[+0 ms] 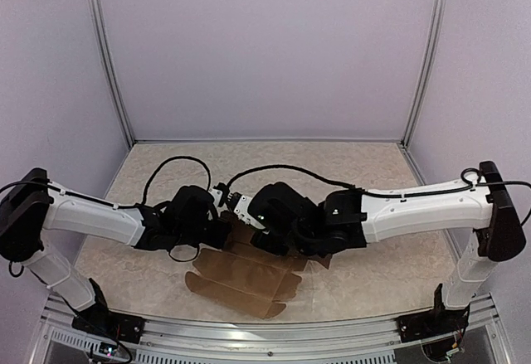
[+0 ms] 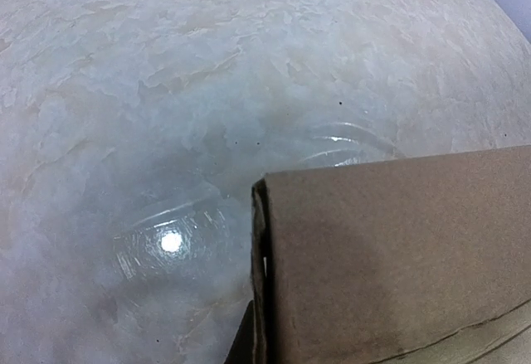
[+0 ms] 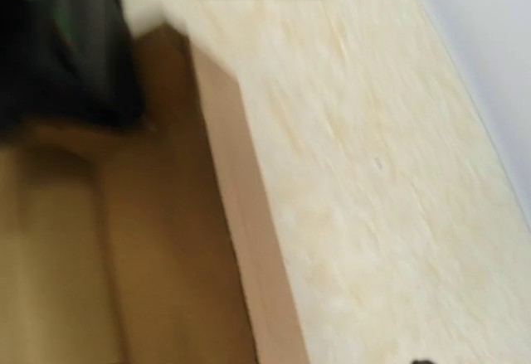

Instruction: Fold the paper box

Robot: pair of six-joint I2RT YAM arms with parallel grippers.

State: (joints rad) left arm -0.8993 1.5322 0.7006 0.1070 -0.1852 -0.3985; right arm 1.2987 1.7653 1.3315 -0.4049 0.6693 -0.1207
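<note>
The brown box (image 1: 245, 277), part-folded with tabbed flaps lying flat, sits beneath both grippers. The left gripper (image 1: 221, 233) has its jaws closed beside a raised panel. The right gripper (image 1: 272, 244) jaws stand open.

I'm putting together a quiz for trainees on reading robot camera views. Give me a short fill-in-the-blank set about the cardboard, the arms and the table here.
1. The paper box is made of plain ___ cardboard.
2. In the top view, the number of robot arms reaching in over it is ___.
3. Compared with the pale marbled table, its colour is ___.

Missing words: brown; two; darker.
</note>
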